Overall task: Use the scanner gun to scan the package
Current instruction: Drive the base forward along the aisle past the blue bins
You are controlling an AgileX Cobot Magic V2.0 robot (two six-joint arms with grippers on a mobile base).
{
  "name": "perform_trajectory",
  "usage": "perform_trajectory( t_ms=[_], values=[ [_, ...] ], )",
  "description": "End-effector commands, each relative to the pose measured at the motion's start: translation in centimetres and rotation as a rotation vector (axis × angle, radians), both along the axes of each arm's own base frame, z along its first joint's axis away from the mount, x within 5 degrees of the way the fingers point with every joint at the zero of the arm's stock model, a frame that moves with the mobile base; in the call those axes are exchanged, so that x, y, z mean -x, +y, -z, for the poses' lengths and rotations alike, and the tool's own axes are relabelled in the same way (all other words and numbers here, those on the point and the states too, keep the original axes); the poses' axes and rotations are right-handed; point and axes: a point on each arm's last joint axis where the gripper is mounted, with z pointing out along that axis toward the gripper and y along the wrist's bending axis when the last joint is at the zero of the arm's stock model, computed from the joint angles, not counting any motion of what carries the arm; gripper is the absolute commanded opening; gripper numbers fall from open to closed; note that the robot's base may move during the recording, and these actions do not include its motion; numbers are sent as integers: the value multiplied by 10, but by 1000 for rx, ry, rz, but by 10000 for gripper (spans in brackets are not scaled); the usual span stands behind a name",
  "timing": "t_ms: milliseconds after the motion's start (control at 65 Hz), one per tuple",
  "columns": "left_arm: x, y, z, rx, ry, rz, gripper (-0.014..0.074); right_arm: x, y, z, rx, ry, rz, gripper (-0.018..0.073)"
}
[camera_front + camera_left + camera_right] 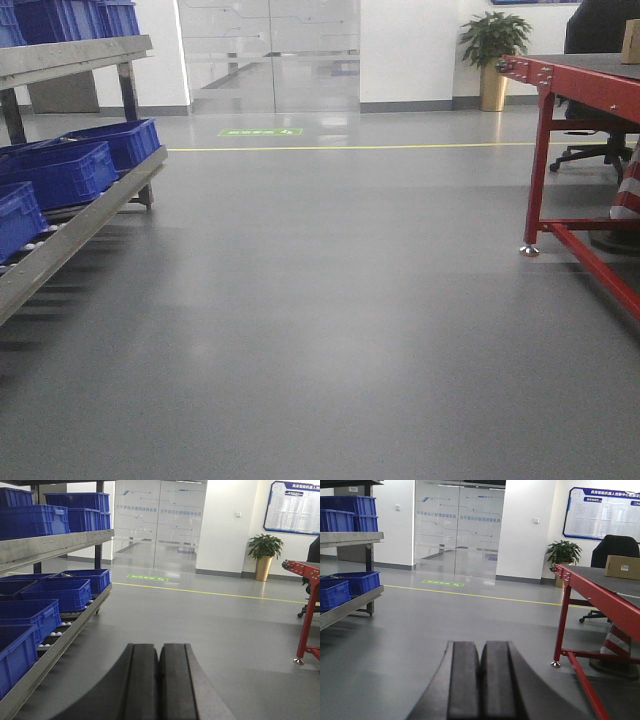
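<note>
At left, blue crates (55,592) fill a rack (50,545). The left end effector (159,652) and right end effector (480,650) are both pressed closed on nothing. Far right, what is probably the package (622,566) sits on the red worktop (590,587), well apart. The scanner gun is out of sight. Approaching, the base may clip the worktop's leg, or closed fingers may shove the package.

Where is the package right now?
In the right wrist view, the package sits on the red table at the far right, just in front of the black office chair.
</note>
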Motion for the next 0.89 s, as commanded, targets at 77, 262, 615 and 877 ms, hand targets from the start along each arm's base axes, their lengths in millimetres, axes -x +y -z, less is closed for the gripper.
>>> perform_trajectory(
  t_ms=[77, 262, 615, 877],
  values=[
    [1, 0, -2, -2, -18, 6, -111, 0, 0, -2, 6, -24, 4, -162],
    [1, 0, -2, -2, -18, 6, -111, 0, 0, -2, 6, -24, 4, -162],
    [1, 0, -2, -2, -18, 6, -111, 0, 0, -2, 6, -24, 4, -162],
    [1, 0, -2, -2, -18, 6, -111, 0, 0, -2, 6, -24, 4, -162]
  ],
)
